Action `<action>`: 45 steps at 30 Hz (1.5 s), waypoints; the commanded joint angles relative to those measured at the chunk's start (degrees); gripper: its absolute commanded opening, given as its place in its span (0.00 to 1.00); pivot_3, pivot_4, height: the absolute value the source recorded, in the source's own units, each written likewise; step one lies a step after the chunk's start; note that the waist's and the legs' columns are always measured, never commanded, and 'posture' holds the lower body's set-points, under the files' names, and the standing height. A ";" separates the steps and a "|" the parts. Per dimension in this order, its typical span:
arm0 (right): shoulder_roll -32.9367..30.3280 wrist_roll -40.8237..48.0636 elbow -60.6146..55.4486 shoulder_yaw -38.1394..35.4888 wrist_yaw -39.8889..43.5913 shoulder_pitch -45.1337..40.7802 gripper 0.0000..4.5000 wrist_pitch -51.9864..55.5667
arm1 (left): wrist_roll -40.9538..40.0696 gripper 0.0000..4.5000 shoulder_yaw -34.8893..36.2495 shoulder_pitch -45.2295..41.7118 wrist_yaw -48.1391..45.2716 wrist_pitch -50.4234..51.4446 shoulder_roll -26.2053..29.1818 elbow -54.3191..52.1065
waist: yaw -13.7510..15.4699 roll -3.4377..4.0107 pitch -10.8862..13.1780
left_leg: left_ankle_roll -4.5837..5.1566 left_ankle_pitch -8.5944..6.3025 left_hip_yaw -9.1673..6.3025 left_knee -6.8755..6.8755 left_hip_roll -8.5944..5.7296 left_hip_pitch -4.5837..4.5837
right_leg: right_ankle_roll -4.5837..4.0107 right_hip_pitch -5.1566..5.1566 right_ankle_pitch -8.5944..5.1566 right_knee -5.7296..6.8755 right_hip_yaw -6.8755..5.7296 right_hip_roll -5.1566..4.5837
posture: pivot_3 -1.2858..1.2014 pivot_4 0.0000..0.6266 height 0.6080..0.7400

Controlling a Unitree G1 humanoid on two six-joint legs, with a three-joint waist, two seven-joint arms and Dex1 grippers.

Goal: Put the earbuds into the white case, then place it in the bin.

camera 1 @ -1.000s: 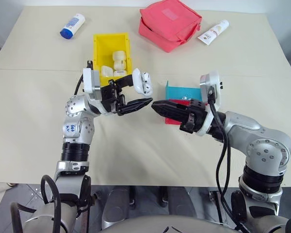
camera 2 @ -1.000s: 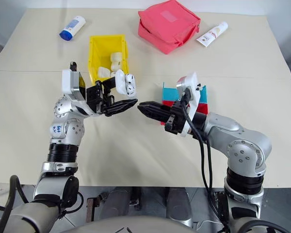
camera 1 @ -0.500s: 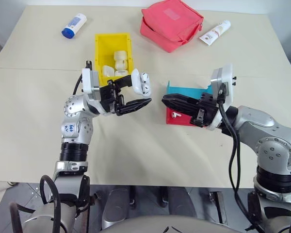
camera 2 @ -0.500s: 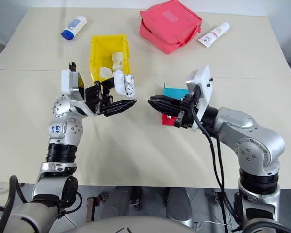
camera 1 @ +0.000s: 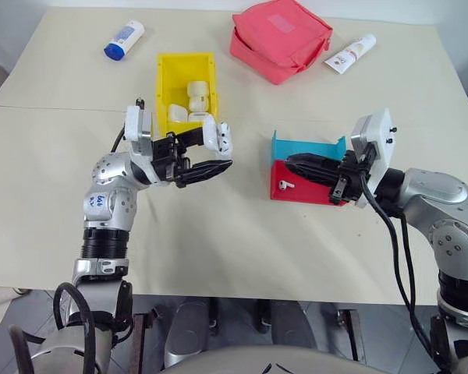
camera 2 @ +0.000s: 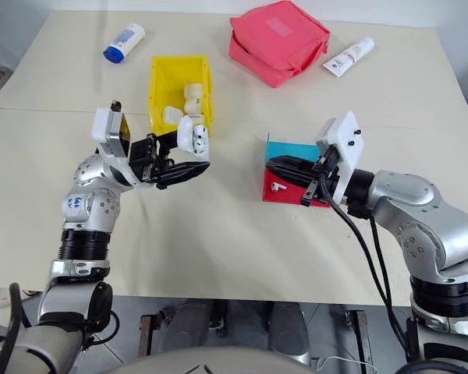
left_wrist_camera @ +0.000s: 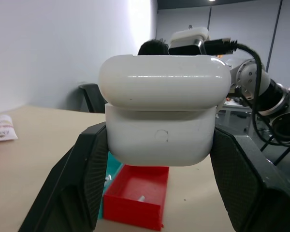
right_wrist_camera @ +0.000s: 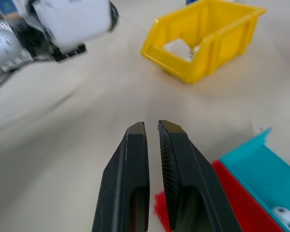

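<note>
The left claw (camera 1: 210, 156) is clamped on the white case (camera 1: 217, 135), holding it up off the tabletop (camera 1: 218, 234) just in front of the bin (camera 1: 186, 92). In the left wrist view the case (left_wrist_camera: 162, 116) sits between the two black fingers (left_wrist_camera: 89, 179) with its lid flipped open, a thin seam showing above the body and a small round button on the front face; no writing can be read on it.

The right claw (camera 1: 292, 162) has its fingers nearly together with only a narrow slit between them, and it grips nothing. It hovers over the red tray (camera 1: 304, 187), which lies against the blue tray (camera 1: 306, 148). One of the earbuds (camera 1: 285, 185) lies in the red tray, just below the claw's tips.

The yellow bin holds several white items (camera 1: 193, 97) that are too small to identify. Farther back on the tabletop lie a blue-capped bottle (camera 1: 125, 39) with a blue label, a red pouch (camera 1: 279, 37), and a white tube (camera 1: 349, 53) with red print too small to read.
</note>
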 commanded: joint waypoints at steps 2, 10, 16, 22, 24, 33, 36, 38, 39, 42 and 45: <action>-1.89 -2.60 -1.93 -0.43 0.12 1.40 0.10 -2.38 | -2.06 0.62 0.44 -0.50 -1.46 1.84 0.91 -2.57 | 0.11 0.00 0.00 | 0.00 0.00 0.00 0.00 0.00 0.00 | 0.00 0.01 0.00 -0.01 -0.01 0.00 | 0.52 0.24 1.00; -3.50 -1.34 -5.72 -1.22 -1.71 -3.05 0.00 0.82 | 2.15 0.62 -1.72 -2.82 -3.62 -1.60 2.00 0.09 | 0.09 0.00 0.00 | 0.00 0.00 0.00 0.00 0.01 0.00 | 0.00 0.01 0.00 -0.02 0.00 0.02 | 0.52 0.24 1.00; -3.07 0.99 -7.92 3.44 -4.47 -18.73 0.00 8.43 | 11.46 0.62 -6.50 -6.78 -0.75 -7.90 2.17 4.56 | -0.09 0.00 0.00 | -0.02 0.01 0.03 0.02 0.03 0.00 | 0.00 -0.03 0.00 0.00 0.01 0.04 | 0.52 0.24 1.00; 2.08 -0.34 -6.11 13.16 -6.26 -30.13 0.00 13.24 | 17.13 0.62 -9.92 -9.93 1.25 -11.24 1.80 8.06 | -0.08 0.00 0.00 | -0.01 0.00 0.01 0.01 0.03 -0.02 | -0.01 -0.03 0.00 0.00 -0.01 0.04 | 0.52 0.24 1.00; 2.59 -2.78 -4.75 17.47 -6.35 -32.40 0.00 14.28 | 17.70 0.62 -10.31 -10.35 1.30 -11.75 1.51 8.91 | -0.07 0.00 0.00 | 0.00 0.00 0.02 0.01 0.01 -0.03 | -0.01 -0.05 0.00 0.02 -0.01 0.03 | 0.52 0.24 1.00; 4.31 -11.64 0.57 25.18 -3.63 -34.01 0.00 9.50 | 18.51 0.62 -11.13 -11.02 -0.15 -13.93 1.07 11.30 | -0.10 -0.01 0.00 | 0.01 -0.01 0.03 0.01 -0.01 -0.06 | 0.00 -0.09 0.00 0.03 -0.01 0.03 | 0.52 0.24 1.00; 3.62 -12.71 0.14 25.41 -2.35 -33.09 0.00 9.58 | 18.28 0.62 -10.85 -10.56 -0.50 -14.08 1.20 10.96 | -0.15 -0.01 0.00 | 0.01 -0.01 0.03 0.01 0.00 -0.06 | 0.00 -0.09 0.00 0.03 -0.02 0.04 | 0.52 0.24 1.00; 2.85 -13.43 -0.09 25.42 -1.68 -32.43 0.00 9.83 | 18.03 0.62 -10.50 -10.32 -0.55 -14.09 1.32 10.74 | -0.15 -0.01 0.00 | 0.01 -0.01 0.04 0.01 0.00 -0.06 | -0.01 -0.09 0.00 0.03 -0.01 0.04 | 0.52 0.24 1.00; 2.17 -13.93 -0.20 25.44 -1.40 -32.03 0.00 10.02 | 17.95 0.62 -10.27 -10.17 -0.37 -14.10 1.40 10.57 | -0.11 -0.01 0.00 | 0.01 -0.01 0.04 0.01 0.01 -0.06 | 0.00 -0.09 0.00 0.03 -0.01 0.04 | 0.52 0.24 1.00; 0.52 -15.16 -0.41 25.37 -0.71 -31.09 0.00 10.21 | 17.66 0.62 -9.76 -9.77 -0.10 -13.85 1.69 10.05 | -0.13 -0.01 0.00 | 0.01 -0.01 0.05 0.01 0.00 -0.06 | 0.00 -0.09 0.00 0.03 0.00 0.03 | 0.52 0.24 1.00; -2.14 -15.78 -0.86 24.00 -0.20 -29.70 0.00 11.20 | 16.89 0.62 -8.63 -9.01 0.72 -12.93 2.43 8.94 | -0.06 -0.01 0.00 | 0.01 -0.01 0.03 0.01 0.01 -0.06 | 0.00 -0.09 0.00 0.03 -0.02 0.04 | 0.52 0.24 1.00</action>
